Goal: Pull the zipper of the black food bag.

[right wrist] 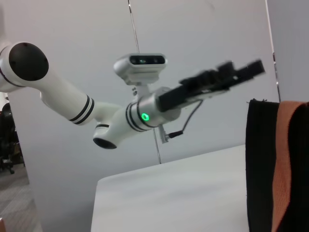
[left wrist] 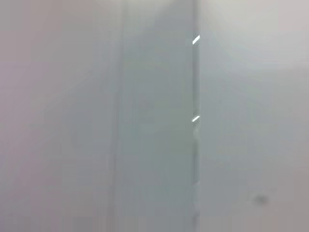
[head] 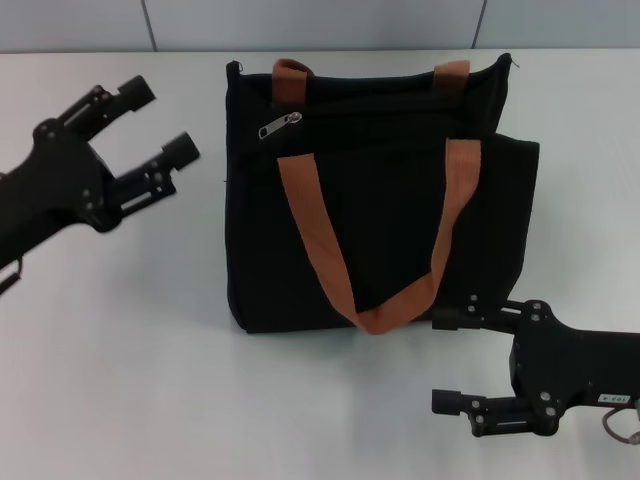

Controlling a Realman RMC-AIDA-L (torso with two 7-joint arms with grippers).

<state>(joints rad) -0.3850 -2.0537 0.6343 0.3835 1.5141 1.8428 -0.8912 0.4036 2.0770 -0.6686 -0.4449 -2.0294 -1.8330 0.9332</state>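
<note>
Head view shows a plain white table (head: 120,350) with a pale panelled wall (head: 320,22) running behind its far edge. On the table lies the black food bag (head: 400,240), flat on its side near the middle, its top edge toward the wall. Two orange-brown strap handles (head: 310,225) cross its front, one looping down to the near edge, the other peeking over the top. The zipper (head: 280,125) sits at the top-left corner of the bag, on its dark track; what is inside the bag cannot be seen. The left gripper (head: 165,122) hovers off the bag's left side, apart from it, fingers spread and empty. The right gripper (head: 447,360) is low by the bag's near right corner, fingers parted, the upper one just beside the strap loop, grasping nothing.
</note>
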